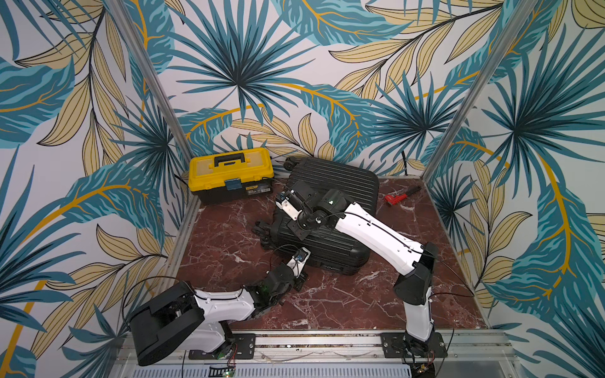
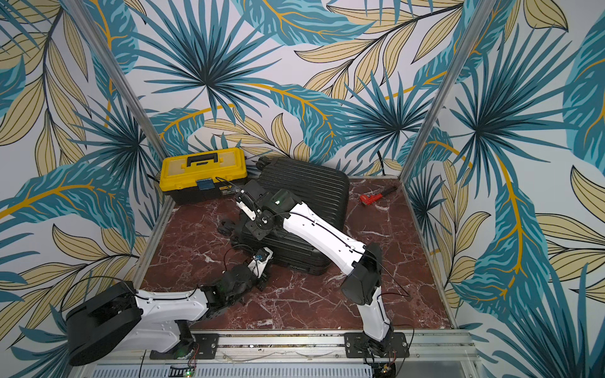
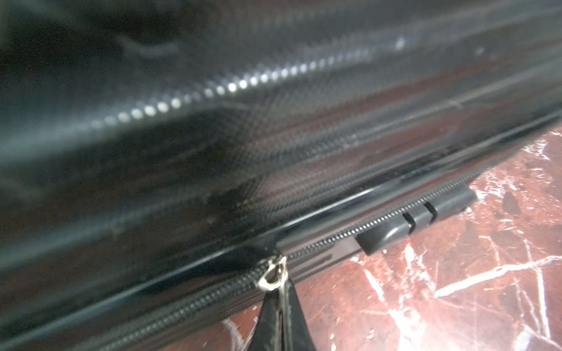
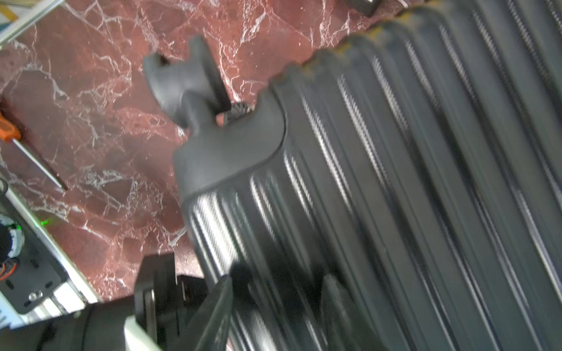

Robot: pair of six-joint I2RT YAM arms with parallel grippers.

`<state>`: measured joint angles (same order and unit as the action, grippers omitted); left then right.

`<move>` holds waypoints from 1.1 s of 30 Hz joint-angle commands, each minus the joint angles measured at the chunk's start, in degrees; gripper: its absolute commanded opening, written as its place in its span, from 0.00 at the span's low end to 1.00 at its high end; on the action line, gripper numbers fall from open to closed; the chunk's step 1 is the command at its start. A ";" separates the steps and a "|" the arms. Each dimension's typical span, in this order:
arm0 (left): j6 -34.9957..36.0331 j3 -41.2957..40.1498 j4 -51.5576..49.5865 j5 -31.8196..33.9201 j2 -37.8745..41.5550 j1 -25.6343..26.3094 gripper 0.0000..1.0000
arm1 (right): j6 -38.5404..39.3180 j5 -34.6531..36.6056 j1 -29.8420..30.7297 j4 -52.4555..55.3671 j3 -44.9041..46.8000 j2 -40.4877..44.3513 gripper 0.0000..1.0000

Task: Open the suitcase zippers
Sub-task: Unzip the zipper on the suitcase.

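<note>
The black ribbed hard-shell suitcase [image 1: 340, 176] lies closed on the red marble surface [image 1: 229, 248]. My left gripper [image 3: 281, 301] has its jaws clamped on a small silver zipper pull [image 3: 273, 273]. The right gripper [image 4: 278, 282] has its jaws apart over the shell. I judge most of the zip unopened.

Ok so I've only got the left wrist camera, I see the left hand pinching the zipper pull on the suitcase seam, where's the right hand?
Observer: The right hand is open, over the ribbed top of the suitcase, near a wheel.
Operator: Anything close to the case?
Observer: A yellow toolbox stands beside its far end, on the robot's left.
Operator: And on the right?
Observer: A red tool lies on the table, apart from the case.
</note>
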<state>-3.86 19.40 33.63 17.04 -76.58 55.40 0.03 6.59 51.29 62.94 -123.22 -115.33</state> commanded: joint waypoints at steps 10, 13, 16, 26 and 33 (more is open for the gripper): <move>2.98 10.25 4.20 -7.91 -7.68 5.97 0.15 | -4.44 -2.58 -1.03 1.51 2.22 -5.56 0.44; 1.98 7.08 4.24 -7.66 -2.89 6.05 0.37 | -7.08 -0.16 -3.10 -1.86 6.35 2.06 0.48; -1.34 3.07 1.37 -8.43 5.54 6.04 0.54 | -7.75 4.01 -4.33 -4.37 11.00 11.50 0.61; -31.62 15.30 -51.30 -7.18 32.58 -0.26 0.68 | -15.86 14.55 -6.98 -9.43 32.28 38.04 0.72; -61.16 25.96 -67.71 -19.33 32.60 -19.74 0.81 | -20.38 14.52 -6.99 -11.86 42.87 48.86 0.72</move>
<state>-48.86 43.55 -21.56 5.98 -42.81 42.15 -16.95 19.84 44.25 52.90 -83.11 -67.55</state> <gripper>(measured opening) 0.801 0.719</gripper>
